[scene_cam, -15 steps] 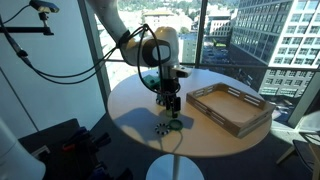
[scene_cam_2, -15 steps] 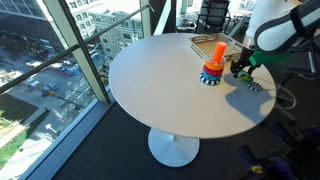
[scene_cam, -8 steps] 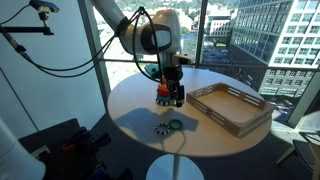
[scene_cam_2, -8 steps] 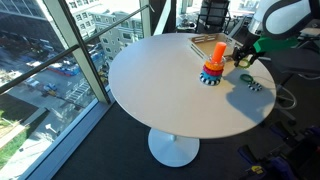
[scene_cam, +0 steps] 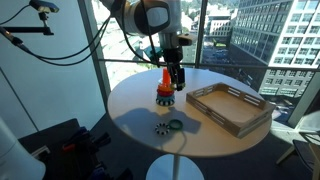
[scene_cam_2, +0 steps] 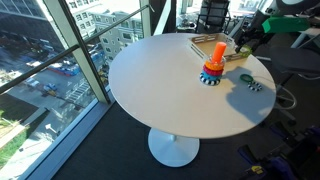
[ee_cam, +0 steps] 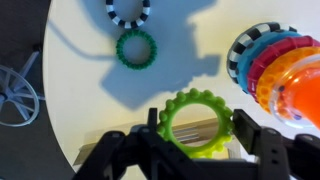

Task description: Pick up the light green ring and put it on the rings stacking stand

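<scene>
1. We see jaws pinching the light green ring, lifted off the worktop.
2. Ring's near the rings stacking stand, not on it yet.

The arm is made of smooth, glossy white shells, rounded at every joint. One big drum-shaped joint has a dark grey round face. A thin black cable sags away from it toward nine o'clock. The gripper is matte black — a blocky body narrowing downward. In the wrist view, its fingers fill the six o'clock edge: thick, angular black links with hard edges — no markings can be made out.
</scene>
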### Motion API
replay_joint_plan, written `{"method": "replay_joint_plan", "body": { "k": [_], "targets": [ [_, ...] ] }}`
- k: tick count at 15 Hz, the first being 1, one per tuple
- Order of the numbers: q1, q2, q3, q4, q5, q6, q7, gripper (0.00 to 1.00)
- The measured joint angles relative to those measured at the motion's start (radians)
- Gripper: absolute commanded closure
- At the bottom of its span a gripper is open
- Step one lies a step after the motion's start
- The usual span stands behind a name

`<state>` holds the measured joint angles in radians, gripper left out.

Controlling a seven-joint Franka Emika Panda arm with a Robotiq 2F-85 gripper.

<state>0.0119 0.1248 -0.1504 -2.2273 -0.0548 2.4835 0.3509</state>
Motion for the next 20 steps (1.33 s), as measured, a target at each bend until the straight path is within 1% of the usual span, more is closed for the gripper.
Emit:
{"method": "replay_joint_plan", "body": {
  "k": [6,10,16,20],
  "targets": [
    [-0.015,-0.086,0.038,0.001,0.114,-0.065,-0.096,0.50],
    [-0.016,-0.117,0.056,0.008,0.162,-0.093,-0.126,0.50],
    [-0.015,-0.109,0.081,0.053,0.223,-0.144,-0.136,0.50],
    [-0.015,-0.075,0.094,0.096,0.232,-0.176,-0.136,0.50]
  ]
}}
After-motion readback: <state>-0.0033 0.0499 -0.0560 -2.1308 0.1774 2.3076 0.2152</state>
